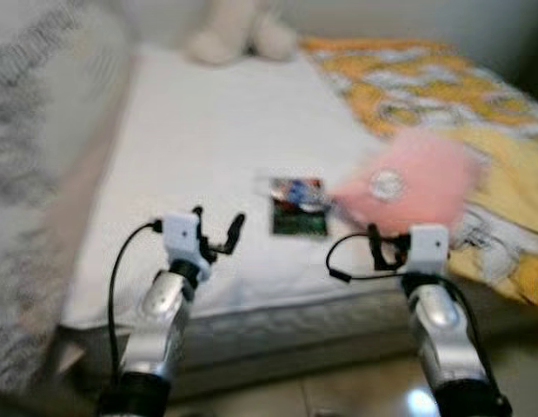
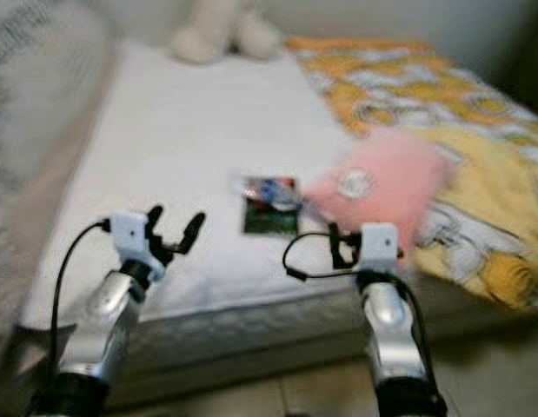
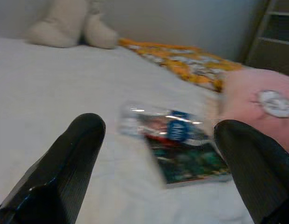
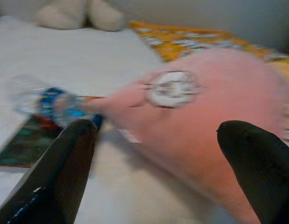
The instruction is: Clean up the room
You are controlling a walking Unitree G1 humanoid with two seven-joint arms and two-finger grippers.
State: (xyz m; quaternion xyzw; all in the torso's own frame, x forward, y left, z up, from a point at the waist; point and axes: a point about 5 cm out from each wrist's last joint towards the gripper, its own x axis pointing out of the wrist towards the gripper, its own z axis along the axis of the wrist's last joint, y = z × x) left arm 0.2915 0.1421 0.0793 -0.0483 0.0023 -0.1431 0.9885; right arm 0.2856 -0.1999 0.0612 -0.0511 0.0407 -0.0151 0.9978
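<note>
A: What lies on the bed (image 1: 208,130)?

B: A white mattress with a yellow patterned blanket (image 1: 442,95) over its right side. Near the front edge sits a dark book (image 1: 298,217), and a clear plastic bottle (image 1: 290,188) with a blue label lies across its far end. Just right of those is a fluffy pink cushion with a round white patch, partly on the blanket.

A: And at the far end?

B: A cream stuffed animal (image 1: 238,35) against the wall (everything is blurred, so details are soft).

A: Where are the arms?

B: Both are raised before the front edge of the bed. The left gripper (image 1: 218,233) hangs over the mattress, left of the book, jaws spread and holding nothing. The left wrist view looks between its fingers (image 3: 79,149) at the bottle and book.

A: The right one?

B: The right gripper (image 4: 158,154) hovers at the near side of the pink cushion, jaws wide apart, nothing between them.
</note>
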